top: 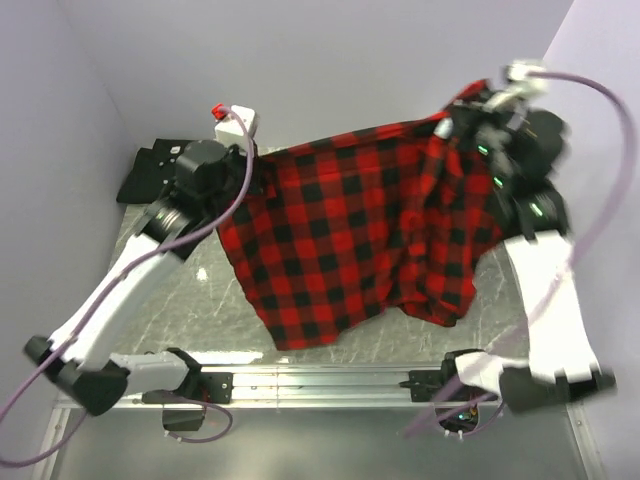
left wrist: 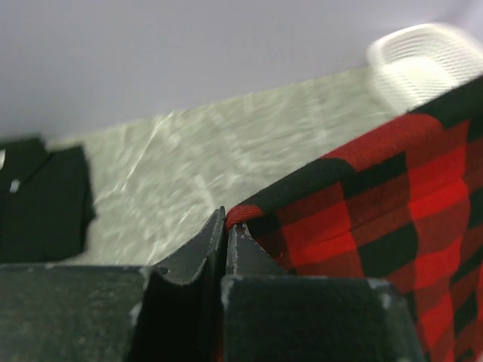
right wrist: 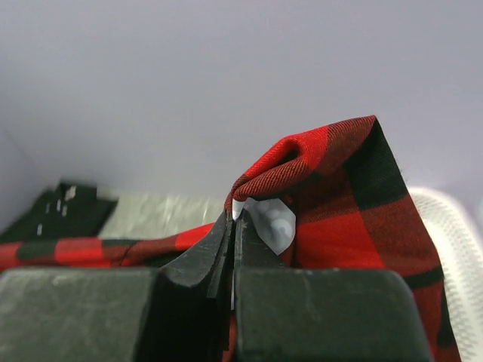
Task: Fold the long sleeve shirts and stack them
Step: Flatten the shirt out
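The red-and-black plaid shirt hangs spread between my two grippers above the marble table. My left gripper is shut on its upper left edge; in the left wrist view the hem is pinched at the fingertips. My right gripper is shut on the upper right corner, held higher. The right wrist view shows cloth and a white tag bunched at the jaw tips. The black shirt lies folded at the far left of the table.
A white mesh basket stands at the far right behind the plaid shirt, its rim also in the right wrist view. Lilac walls close in the back and both sides. The metal rail with the arm bases runs along the near edge.
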